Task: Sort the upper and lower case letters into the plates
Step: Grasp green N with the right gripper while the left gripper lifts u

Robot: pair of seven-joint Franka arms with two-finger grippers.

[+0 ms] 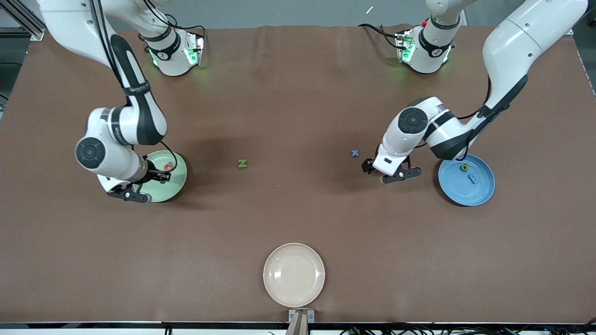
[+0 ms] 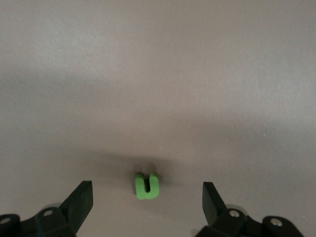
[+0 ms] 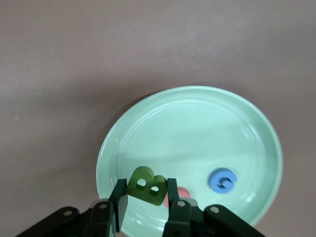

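Observation:
My right gripper (image 3: pixel 144 195) is shut on a dark green letter B (image 3: pixel 150 187), held tilted over the pale mint green plate (image 3: pixel 197 96). A blue G (image 3: pixel 222 180) and a pink letter (image 3: pixel 184 193) lie in that plate, the pink one partly hidden by a finger. My left gripper (image 2: pixel 147 193) hangs open low over the table beside the bright blue plate (image 1: pixel 479 195), with a small green u (image 2: pixel 147 186) on the table between its fingers, untouched. A green letter (image 1: pixel 463 167) and a blue letter (image 1: pixel 473 178) lie in the blue plate. A green N (image 1: pixel 242 163) and a blue x (image 1: pixel 355 152) lie on the table.
A cream-beige plate (image 1: pixel 294 298) sits near the table's front edge, nearest the front camera. The brown table (image 1: pixel 298 102) stretches between the two arms. The right arm (image 1: pixel 130 121) leans over the mint plate's end, and the left arm (image 1: pixel 503 60) over the blue plate's end.

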